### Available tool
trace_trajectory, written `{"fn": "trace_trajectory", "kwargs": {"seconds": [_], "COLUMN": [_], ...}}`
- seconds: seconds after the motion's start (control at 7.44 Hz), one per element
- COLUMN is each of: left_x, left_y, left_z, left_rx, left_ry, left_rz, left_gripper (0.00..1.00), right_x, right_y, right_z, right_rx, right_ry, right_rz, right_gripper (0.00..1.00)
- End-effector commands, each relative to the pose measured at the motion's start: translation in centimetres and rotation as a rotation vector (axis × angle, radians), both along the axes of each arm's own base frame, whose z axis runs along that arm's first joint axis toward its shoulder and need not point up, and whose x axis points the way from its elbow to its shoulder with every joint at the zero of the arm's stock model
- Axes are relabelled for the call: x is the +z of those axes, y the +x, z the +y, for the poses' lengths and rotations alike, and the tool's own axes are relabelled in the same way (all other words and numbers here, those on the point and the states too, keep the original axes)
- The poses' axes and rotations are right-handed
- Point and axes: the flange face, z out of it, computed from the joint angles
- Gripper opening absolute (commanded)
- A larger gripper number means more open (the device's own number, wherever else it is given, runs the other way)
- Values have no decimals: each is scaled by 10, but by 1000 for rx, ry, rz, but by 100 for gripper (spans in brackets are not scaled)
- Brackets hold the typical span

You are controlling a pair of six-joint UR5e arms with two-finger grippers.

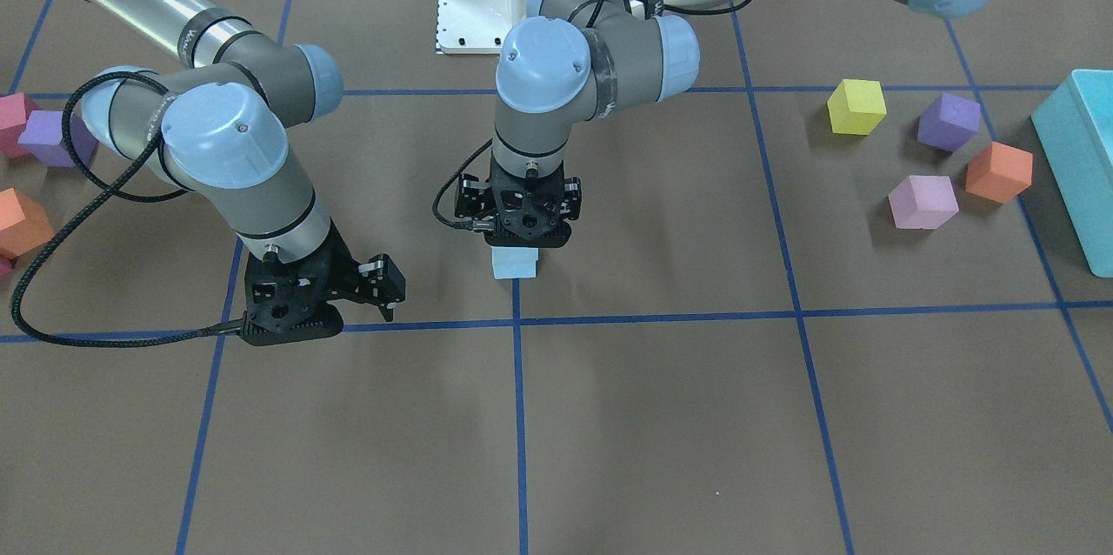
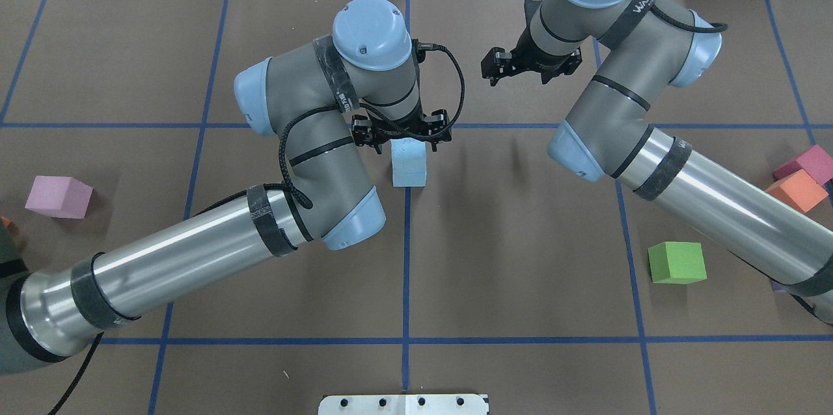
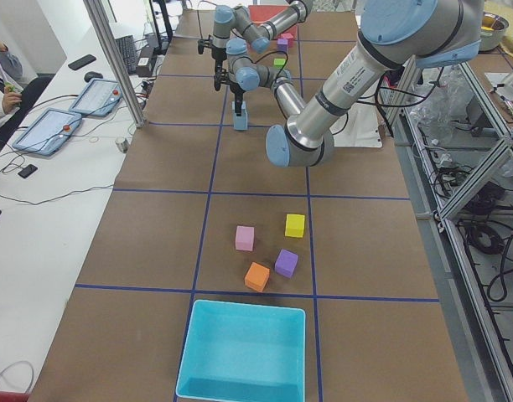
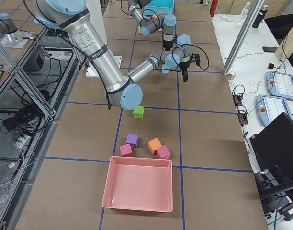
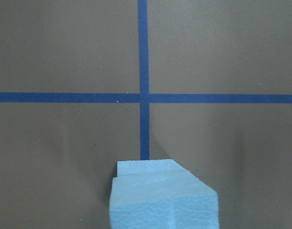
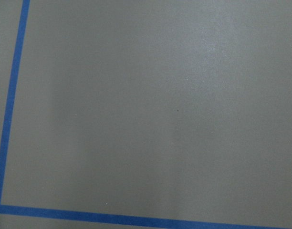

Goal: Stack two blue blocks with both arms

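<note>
Two pale blue blocks stand as a stack on the centre blue tape line (image 1: 515, 265) (image 2: 409, 168). In the left wrist view the upper block (image 5: 162, 200) fills the bottom edge, and the lower block (image 5: 146, 167) peeks out just beyond it, slightly offset. My left gripper (image 1: 522, 244) (image 2: 407, 140) points straight down over the stack. Its fingers stand either side of the upper block and look open, with small gaps. My right gripper (image 1: 348, 311) (image 2: 530, 70) is open and empty, lifted off and well to one side. Its wrist view shows only bare table.
On my left lie yellow (image 1: 856, 107), purple (image 1: 948, 122), orange (image 1: 998, 172) and pink (image 1: 923, 202) cubes beside a turquoise bin (image 1: 1078, 163). On my right are a green cube (image 2: 677, 263), further cubes (image 2: 797, 190) and a pink bin (image 4: 139, 184).
</note>
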Motion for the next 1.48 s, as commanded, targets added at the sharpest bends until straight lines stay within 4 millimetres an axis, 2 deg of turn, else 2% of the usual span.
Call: {"fn": "trace_trajectory", "kwargs": {"seconds": [0.0, 0.13, 0.27, 0.4, 0.54, 0.81, 0.94, 1.21, 1.34], "left_x": [-6, -8, -7, 12, 42, 88, 123, 214, 264], "left_y": [-37, -59, -82, -117, -165, -272, -334, -437, -484], "left_z": [-14, -27, -41, -51, -54, -57, -61, -69, -65], "left_rx": [-15, -20, -22, -6, 21, 91, 120, 161, 161], "left_ry": [-14, -34, -51, -28, 17, 138, 197, 210, 191], "left_rz": [27, 48, 64, 72, 48, -70, -120, -145, -173], "left_gripper": [99, 99, 99, 99, 99, 99, 99, 99, 99], "right_x": [21, 29, 40, 55, 90, 139, 171, 246, 277], "right_y": [34, 46, 59, 85, 119, 228, 282, 378, 412], "right_z": [-1, 3, 12, 5, 7, 3, 7, 34, 54], "right_rx": [-17, -95, -84, -55, -39, -2, 27, -22, -24], "right_ry": [63, 175, 183, 158, 103, -36, -56, 1, 0], "right_rz": [20, 55, 70, 85, 92, -4, -5, 59, 84], "right_gripper": [100, 100, 100, 100, 100, 100, 100, 100, 100]}}
